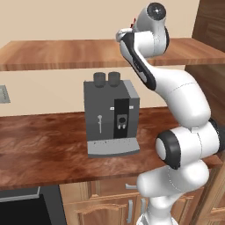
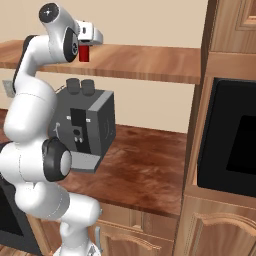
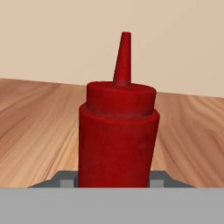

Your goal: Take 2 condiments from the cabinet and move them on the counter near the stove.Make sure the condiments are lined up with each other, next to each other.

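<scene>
Reaching up to shelf [image 2: 150, 62], arm bent high; gripper [image 3: 113, 183] clamped around upright red squeeze bottle [image 3: 117, 135].

White arm raised, hand [image 2: 86, 44] at red squeeze bottle [image 2: 84, 54] on wooden shelf [image 2: 150, 62]
</scene>
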Motion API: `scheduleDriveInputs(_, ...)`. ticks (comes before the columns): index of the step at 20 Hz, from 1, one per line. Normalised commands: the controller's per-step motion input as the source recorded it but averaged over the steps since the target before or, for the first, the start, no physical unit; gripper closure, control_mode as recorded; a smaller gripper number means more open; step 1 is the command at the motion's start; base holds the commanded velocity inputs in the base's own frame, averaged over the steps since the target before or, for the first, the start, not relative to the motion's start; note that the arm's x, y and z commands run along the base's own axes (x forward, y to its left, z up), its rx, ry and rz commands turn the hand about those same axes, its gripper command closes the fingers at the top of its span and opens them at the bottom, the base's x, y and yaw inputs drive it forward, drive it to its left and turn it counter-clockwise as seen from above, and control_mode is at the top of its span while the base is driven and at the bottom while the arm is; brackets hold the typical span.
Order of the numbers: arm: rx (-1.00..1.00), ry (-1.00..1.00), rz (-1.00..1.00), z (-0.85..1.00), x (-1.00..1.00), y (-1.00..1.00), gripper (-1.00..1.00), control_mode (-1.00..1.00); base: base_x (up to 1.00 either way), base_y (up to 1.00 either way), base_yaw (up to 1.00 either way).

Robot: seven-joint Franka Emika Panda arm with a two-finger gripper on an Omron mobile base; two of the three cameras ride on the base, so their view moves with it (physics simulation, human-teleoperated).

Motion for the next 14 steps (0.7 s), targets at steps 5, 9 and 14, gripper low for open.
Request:
scheduleDriveInputs(5,0.0,0.0,0.0,0.0,-0.03,0.0,1.0,-1.0,0.0,0.0,0.0)
scheduleDriveInputs(9,0.0,-0.01,0.0,0.0,-0.33,0.0,1.0,-1.0,0.0,0.0,0.0)
scheduleDriveInputs(14,0.0,-0.05,0.02,0.16,-0.87,0.0,1.0,-1.0,0.0,0.0,0.0)
